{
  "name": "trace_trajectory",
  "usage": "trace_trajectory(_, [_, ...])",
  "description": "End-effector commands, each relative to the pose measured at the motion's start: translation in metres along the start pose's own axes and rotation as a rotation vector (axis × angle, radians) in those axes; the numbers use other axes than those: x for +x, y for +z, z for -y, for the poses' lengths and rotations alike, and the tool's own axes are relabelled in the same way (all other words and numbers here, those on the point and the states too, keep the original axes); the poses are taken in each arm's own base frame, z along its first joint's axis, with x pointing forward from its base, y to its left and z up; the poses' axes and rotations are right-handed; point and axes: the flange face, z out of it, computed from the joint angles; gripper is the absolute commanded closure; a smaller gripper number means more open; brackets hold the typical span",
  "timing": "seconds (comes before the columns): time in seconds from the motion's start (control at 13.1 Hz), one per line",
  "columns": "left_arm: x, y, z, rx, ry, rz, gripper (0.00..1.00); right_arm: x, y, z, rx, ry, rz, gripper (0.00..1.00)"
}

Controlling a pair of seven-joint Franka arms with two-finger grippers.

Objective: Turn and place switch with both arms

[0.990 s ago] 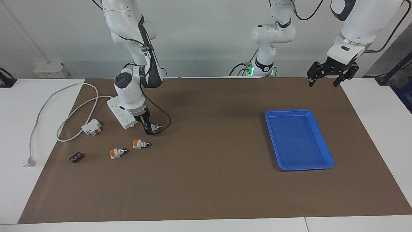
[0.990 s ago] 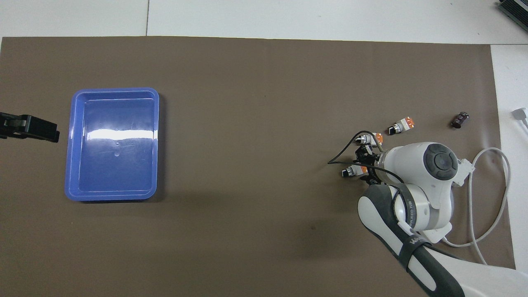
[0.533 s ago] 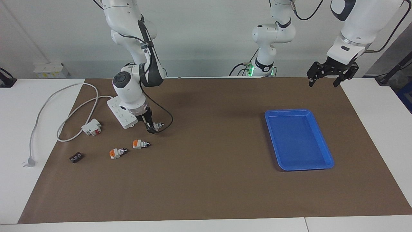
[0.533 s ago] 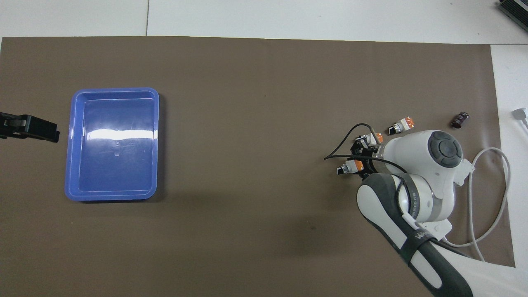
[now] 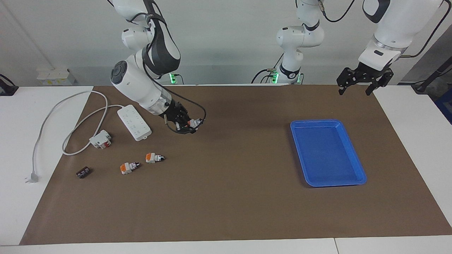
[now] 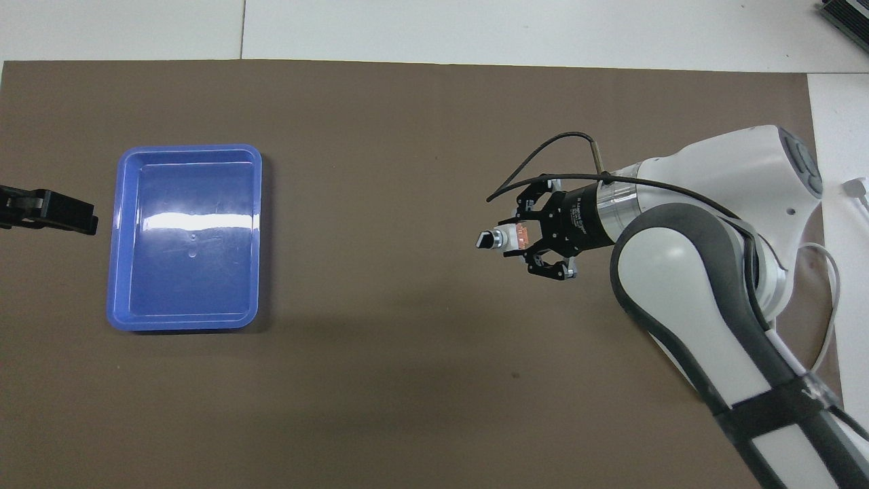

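Observation:
My right gripper (image 5: 188, 125) (image 6: 524, 238) is raised above the brown mat, shut on a switch (image 5: 194, 123) (image 6: 501, 238). The fingers pinch its orange rear block, and the black knob tip points toward the left arm's end of the table. Two more switches (image 5: 154, 157) (image 5: 129, 167) lie on the mat toward the right arm's end; the right arm hides them in the overhead view. My left gripper (image 5: 354, 91) (image 6: 61, 212) hangs open and holds nothing, high over the mat's edge by the blue tray (image 5: 310, 122) (image 6: 190, 147), waiting.
A white power strip (image 5: 134, 122) with its looped cable and plug (image 5: 31, 177) lies at the right arm's end. Beside it sit a white-and-red block (image 5: 101, 139) and a small dark brown block (image 5: 83, 172). The tray holds nothing.
My right gripper has lifted a switch off the mat and swung it toward the table's middle, tilting from pointing down to slanting downward. The left arm has not moved.

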Motion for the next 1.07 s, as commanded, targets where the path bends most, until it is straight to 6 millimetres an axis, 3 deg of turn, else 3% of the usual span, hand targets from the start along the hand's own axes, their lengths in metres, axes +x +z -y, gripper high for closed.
trace_trajectory(0.0, [-0.008, -0.001, -0.008, 0.012, 0.021, 0.003, 0.0, -0.061, 0.014, 0.001, -0.02, 0.043, 0.094, 1.0])
trace_trajectory(0.15, [-0.01, 0.006, -0.004, 0.013, 0.012, -0.009, 0.0, -0.108, 0.025, -0.008, -0.039, 0.026, 0.114, 1.0])
trace_trajectory(0.38, [-0.014, 0.029, -0.011, 0.018, 0.011, -0.067, 0.01, -0.158, 0.036, -0.01, -0.055, 0.077, 0.138, 1.0])
trace_trajectory(0.69, [-0.013, 0.031, -0.025, 0.004, 0.037, -0.083, 0.0, -0.18, 0.047, -0.019, -0.079, 0.073, 0.142, 1.0])
trace_trajectory(0.99, [-0.012, 0.017, -0.055, -0.223, 0.033, -0.087, 0.02, -0.18, 0.048, -0.019, -0.077, 0.069, 0.138, 1.0])
